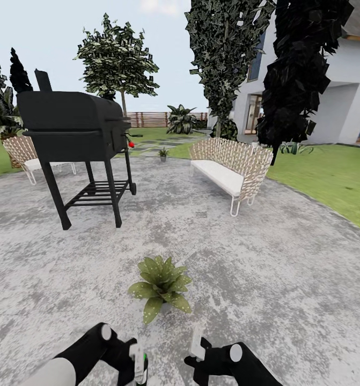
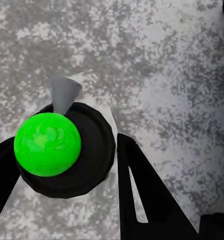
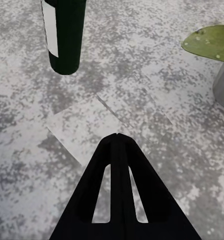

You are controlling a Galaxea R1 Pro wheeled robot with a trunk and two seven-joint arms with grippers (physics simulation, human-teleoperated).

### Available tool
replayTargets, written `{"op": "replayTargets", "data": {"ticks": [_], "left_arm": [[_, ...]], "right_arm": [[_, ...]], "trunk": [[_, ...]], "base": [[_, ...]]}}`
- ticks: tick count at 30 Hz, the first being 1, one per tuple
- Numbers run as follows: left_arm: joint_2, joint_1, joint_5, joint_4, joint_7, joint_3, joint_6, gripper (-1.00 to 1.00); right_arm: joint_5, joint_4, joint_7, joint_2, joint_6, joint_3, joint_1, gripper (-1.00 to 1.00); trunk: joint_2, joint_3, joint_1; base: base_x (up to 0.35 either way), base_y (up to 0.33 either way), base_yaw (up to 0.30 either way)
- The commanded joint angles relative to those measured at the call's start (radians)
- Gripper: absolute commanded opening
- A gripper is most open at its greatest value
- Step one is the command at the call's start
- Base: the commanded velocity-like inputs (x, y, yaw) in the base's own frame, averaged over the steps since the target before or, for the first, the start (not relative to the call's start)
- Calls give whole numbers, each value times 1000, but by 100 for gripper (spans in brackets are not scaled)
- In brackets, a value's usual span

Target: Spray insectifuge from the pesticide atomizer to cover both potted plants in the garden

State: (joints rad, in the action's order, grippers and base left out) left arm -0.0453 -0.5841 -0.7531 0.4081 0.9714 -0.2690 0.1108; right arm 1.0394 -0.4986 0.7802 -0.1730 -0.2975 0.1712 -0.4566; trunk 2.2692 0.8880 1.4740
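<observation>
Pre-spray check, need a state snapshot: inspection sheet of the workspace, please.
Surface: grey paved patio, mottled.
Job's things: pesticide atomizer held off the ground; near potted plant just ahead of the arms; far potted plant beyond the grill.
Clutter: black grill; wicker bench; second bench.
Grippers: left gripper shut on the atomizer; right gripper shut, empty.
Cables: nothing seen.
Surroundings: lawn, trees, fence, house.

The pesticide atomizer (image 3: 64, 35) is a dark green bottle with a white label, held upright in the left gripper (image 1: 138, 370). One potted plant (image 1: 161, 287) sits on the grey patio just ahead. Another potted plant (image 1: 163, 154) stands far off.
</observation>
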Motion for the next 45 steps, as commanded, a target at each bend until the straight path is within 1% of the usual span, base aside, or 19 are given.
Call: {"op": "replayTargets", "data": {"ticks": [1, 3, 4, 5, 7, 13, 15, 17, 19, 20, 22, 24, 26, 29, 31, 35, 37, 41, 45], "left_arm": [[10, 0, -37, 1, 0, -1, 10, -100], [30, 0, -99, 1, -5, 2, 9, -100], [38, 0, -119, -3, -19, 3, 9, -100], [42, 0, -131, -7, -38, 3, 9, -100], [51, 1, -142, -15, -72, 4, 10, -100], [53, 12, -145, -21, -82, 2, 13, -100], [53, 27, -145, -27, -106, 2, 19, -100], [54, 31, -143, -67, -160, 2, 43, -100], [55, 32, -140, -127, -235, 3, 89, -100], [60, 32, -138, -147, -263, 3, 99, -100], [77, 32, -133, -176, -309, 4, 106, -100], [94, 32, -129, -194, -382, 5, 108, -100], [102, 32, -126, -199, -425, 8, 107, -100], [108, 32, -118, -201, -440, 11, 103, -100], [118, 32, -113, -201, -458, 11, 101, -100], [144, 32, -113, -241, -539, 11, 99, -100], [155, 33, -113, -262, -564, 11, 100, -100], [175, 33, -115, -270, -572, 10, 101, -100], [180, 32, -116, -270, -572, 8, 102, -100]], "right_arm": [[8, -1, 5, -1, -5, 8, -1, -100], [8, -2, 5, -1, -5, 8, -1, -100], [8, -3, 5, -1, -5, 8, -1, -100], [8, -3, 5, -1, -5, 8, -2, -100], [8, -3, 5, -1, -5, 8, -3, -100], [6, -16, 5, -1, -4, 7, -13, -100], [5, -17, 5, -1, -3, 7, -19, -100], [-5, -17, 5, -1, -2, 7, -22, -100], [-26, -15, 5, -1, -1, 7, -25, -100], [-30, -12, 5, -1, 0, 7, -25, -100], [-33, -6, 5, -1, 0, 6, -25, -100], [-34, -3, 5, -1, 0, 5, -25, -100], [-34, 0, 5, -1, 0, 5, -25, -100], [-35, 26, 5, -1, -1, 5, -25, -100], [-35, 33, 5, -1, -3, 5, -25, -100], [-35, 35, 5, -1, -3, 5, -25, -100], [-35, 35, 5, -1, -3, 4, -25, -100], [-35, 35, 5, -1, -3, -11, -25, -100], [-35, 35, 5, -1, -3, -17, -25, -100]], "trunk": [[0, 1, 0], [0, 1, 0], [0, 1, 0], [0, 1, 0], [0, 1, 0], [0, 1, 0], [0, 1, 0], [0, 1, 0], [0, 1, 0], [0, 1, 0], [0, 1, 0], [0, 1, 0], [0, 1, 0], [0, 1, 0], [0, 1, 0], [0, 1, 0], [0, 1, 0], [0, 1, 0], [0, 1, 0]], "base": [[0, 0, 0], [0, 0, 0], [0, 0, 0], [0, 0, 0], [0, 0, 0], [0, 0, 0], [0, 0, 0], [0, 0, 0], [0, 0, 0], [0, 0, 0], [0, 0, 0], [0, 0, 0], [0, 0, 0], [0, 0, 0], [0, 0, 0], [0, 0, 0], [0, 0, 0], [0, 0, 0], [0, 0, 0]]}}
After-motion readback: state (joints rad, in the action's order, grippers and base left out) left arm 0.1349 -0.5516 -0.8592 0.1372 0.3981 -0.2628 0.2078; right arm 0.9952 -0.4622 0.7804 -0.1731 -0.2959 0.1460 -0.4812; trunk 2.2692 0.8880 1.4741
